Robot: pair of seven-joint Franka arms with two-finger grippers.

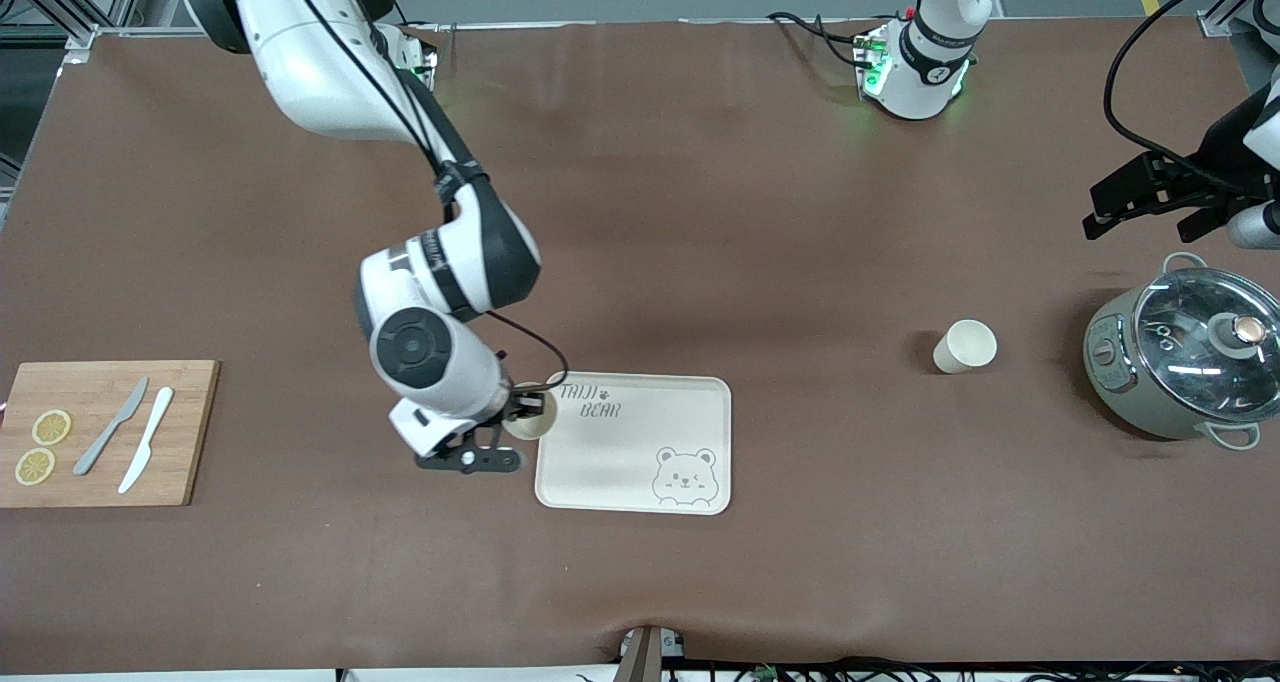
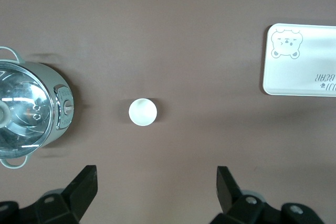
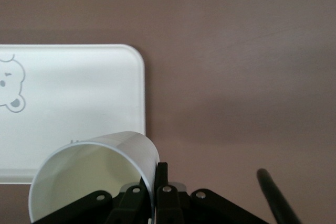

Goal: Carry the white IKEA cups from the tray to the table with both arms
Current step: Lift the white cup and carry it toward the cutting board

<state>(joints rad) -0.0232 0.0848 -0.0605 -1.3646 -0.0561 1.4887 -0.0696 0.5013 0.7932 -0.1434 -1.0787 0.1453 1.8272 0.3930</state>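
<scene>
Front view shows the right gripper [image 1: 522, 409] clamping a white cup [image 1: 530, 416] at the "TAIJI BEAR" tray [image 1: 640, 457] edge, while the left gripper [image 1: 1150, 207] waits, fingers spread.

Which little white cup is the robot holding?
The small off-white round cup at the cream bear tray's edge, pinched by the right pincer. The other cup stands alone beside the grey pot.

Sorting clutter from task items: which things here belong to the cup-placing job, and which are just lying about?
Job: held cup in right gripper, at the tray's edge; free cup on the table; left gripper, open.

Lying about: pot, cutting board, knives, lemon slices.
</scene>
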